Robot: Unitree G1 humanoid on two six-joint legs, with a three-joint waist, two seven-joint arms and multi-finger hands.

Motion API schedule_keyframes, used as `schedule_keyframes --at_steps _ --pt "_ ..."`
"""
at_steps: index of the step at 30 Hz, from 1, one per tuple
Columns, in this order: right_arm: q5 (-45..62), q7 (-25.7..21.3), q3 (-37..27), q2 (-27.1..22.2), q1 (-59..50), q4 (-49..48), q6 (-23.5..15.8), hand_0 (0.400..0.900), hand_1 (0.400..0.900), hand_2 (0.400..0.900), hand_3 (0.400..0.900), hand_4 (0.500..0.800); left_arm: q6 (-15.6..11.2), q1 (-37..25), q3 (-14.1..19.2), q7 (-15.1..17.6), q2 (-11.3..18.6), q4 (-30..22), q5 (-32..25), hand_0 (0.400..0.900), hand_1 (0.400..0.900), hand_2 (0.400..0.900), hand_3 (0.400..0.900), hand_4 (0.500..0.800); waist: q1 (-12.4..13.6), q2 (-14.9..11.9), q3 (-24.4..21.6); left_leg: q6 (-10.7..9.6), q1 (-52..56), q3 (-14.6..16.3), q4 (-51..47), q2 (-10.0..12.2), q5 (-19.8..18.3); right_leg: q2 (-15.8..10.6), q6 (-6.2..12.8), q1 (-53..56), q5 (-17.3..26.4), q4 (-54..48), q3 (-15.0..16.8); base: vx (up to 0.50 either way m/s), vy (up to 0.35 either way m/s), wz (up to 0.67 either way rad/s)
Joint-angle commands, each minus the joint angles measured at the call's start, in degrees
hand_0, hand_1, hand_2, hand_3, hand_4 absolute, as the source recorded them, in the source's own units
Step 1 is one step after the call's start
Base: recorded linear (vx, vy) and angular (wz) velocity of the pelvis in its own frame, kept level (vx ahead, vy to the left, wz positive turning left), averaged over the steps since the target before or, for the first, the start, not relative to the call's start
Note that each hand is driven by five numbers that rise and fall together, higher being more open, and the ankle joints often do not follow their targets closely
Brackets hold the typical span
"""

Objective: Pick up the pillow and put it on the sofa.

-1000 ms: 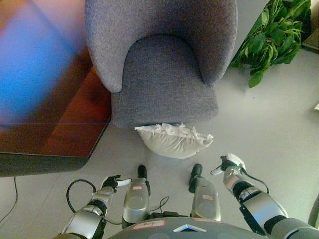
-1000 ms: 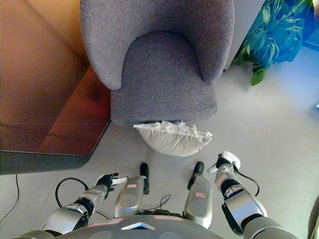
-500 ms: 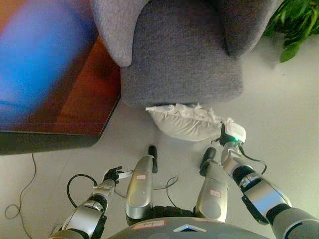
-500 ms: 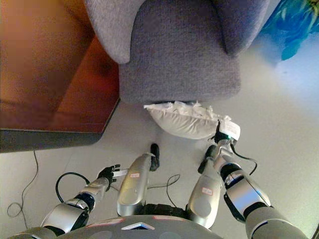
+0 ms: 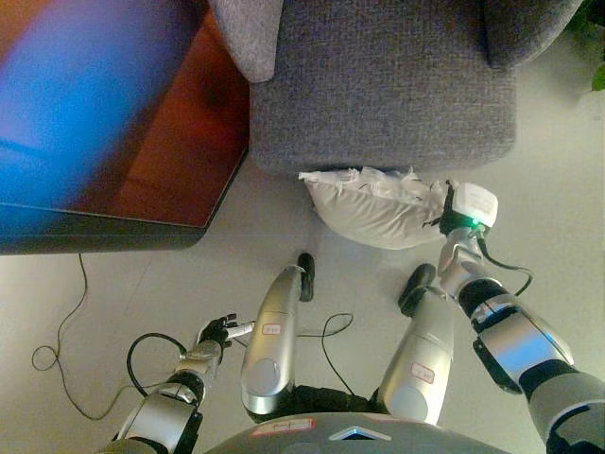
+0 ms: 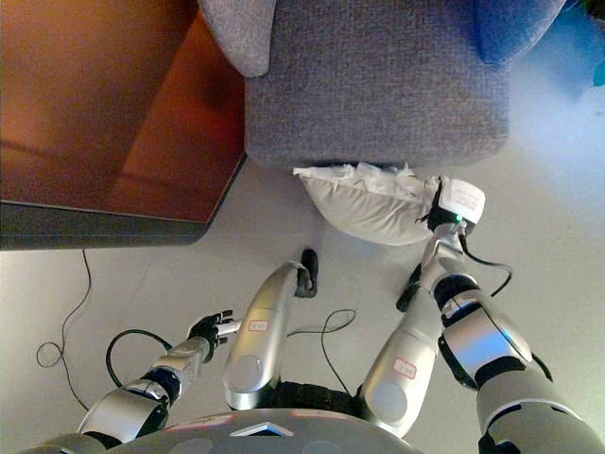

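A white, crumpled pillow (image 5: 373, 203) lies on the pale floor against the front of the grey sofa seat (image 5: 378, 85). My right hand (image 5: 440, 221) is stretched forward and sits at the pillow's right end, touching it; its grip is hidden behind the wrist and the pillow's edge. It also shows in the right eye view (image 6: 433, 219). My left hand (image 5: 219, 331) hangs low at the lower left, well short of the pillow, open and empty.
A dark reddish wooden table (image 5: 161, 161) stands to the left of the sofa, its edge close to the pillow's left side. A bit of a green plant (image 5: 597, 78) shows at the right edge. Pale floor (image 5: 558, 246) lies to the right.
The camera has moved back and down, so the whole scene has shifted. My right hand has reached forward from beside my leg to the pillow's right end. The left hand stays low.
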Motion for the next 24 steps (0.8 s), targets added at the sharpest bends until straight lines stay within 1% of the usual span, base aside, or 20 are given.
schedule_keyframes --at_steps 1,3,5,8,12,16,20,24 --pt "-0.1 -4.5 -0.1 -5.3 -5.1 -2.7 1.2 0.9 0.9 0.9 0.9 0.8 0.8 6.1 -1.9 0.0 2.8 -1.3 -2.2 0.9 0.9 0.9 0.9 0.8 1.5 1.1 0.2 -0.1 0.0 -1.6 0.3 0.0 -0.1 0.1 -2.0 1.1 -5.3 7.9 4.0 -0.03 0.028 0.08" --pt "0.0 -5.1 -0.3 -6.0 -6.2 -2.3 1.2 0.9 0.9 0.9 0.9 0.8 1.0 6.6 -2.0 -0.3 2.6 -1.6 -2.5 0.9 0.9 0.9 0.9 0.8 1.5 1.6 0.4 -0.1 -0.9 -1.7 0.9 -0.2 -0.1 0.3 -2.08 0.0 -5.6 8.9 4.3 -0.03 0.026 0.06" --pt "-0.5 -4.6 -0.1 -6.9 -8.0 -2.0 1.2 0.9 0.9 0.9 0.9 0.8 1.0 7.0 -2.0 -0.6 2.5 -2.0 -3.0 0.9 0.9 0.9 0.9 0.8 1.7 2.2 0.5 -0.1 -1.8 -1.7 1.3 -0.4 0.1 0.4 -2.13 -1.3 -5.8 9.7 4.7 -0.04 0.039 0.04" --pt "-1.0 -2.1 0.9 -8.2 -10.7 -2.0 1.8 0.9 0.9 0.9 0.9 0.8 1.1 7.3 -1.7 -0.8 2.5 -2.8 -4.7 0.9 0.9 0.9 0.9 0.8 1.9 2.9 0.7 -0.1 -3.5 -1.6 2.0 -0.5 0.4 0.4 -2.19 -3.4 -6.0 10.9 5.0 -0.06 0.038 0.03" --pt "-0.5 3.9 2.7 -9.5 -15.0 -1.2 2.8 0.9 0.9 0.9 0.9 0.8 1.0 7.7 -1.2 -0.9 2.9 -3.8 -6.1 0.9 0.9 0.9 0.9 0.8 2.7 3.8 1.4 0.0 -6.2 -1.7 4.2 -0.8 0.2 0.1 -2.32 -6.6 -6.5 13.4 5.6 -0.07 0.01 0.06" --pt "0.9 8.5 4.1 -10.7 -17.9 -0.7 1.4 0.9 0.9 0.9 0.9 0.8 -0.2 8.0 -0.7 -1.3 3.4 -4.3 -6.5 0.9 0.9 0.9 0.9 0.8 3.1 4.2 1.9 0.3 -9.1 -2.1 7.0 -0.7 -0.3 0.0 -2.68 -9.8 -7.4 16.4 6.5 -0.07 -0.001 0.06" --pt "3.3 11.1 4.5 -11.1 -18.8 -0.6 -0.7 0.9 0.9 0.9 0.9 0.8 -1.3 8.0 -0.4 -1.8 3.5 -4.7 -6.6 0.9 0.9 0.9 0.9 0.8 3.3 4.1 2.3 0.6 -11.5 -2.6 10.3 -0.6 -1.4 0.0 -2.99 -12.2 -8.7 19.6 7.2 -0.06 -0.009 0.05" --pt "7.2 16.8 4.4 -11.3 -19.7 -1.0 -3.4 0.9 0.9 0.9 0.9 0.8 -2.4 8.4 -0.6 -2.1 3.4 -5.2 -7.5 0.9 0.9 0.9 0.9 0.8 3.4 4.2 2.7 0.8 -13.6 -3.0 13.4 -0.6 -2.3 0.3 -3.39 -14.4 -10.0 22.5 7.6 -0.03 0.003 0.02"
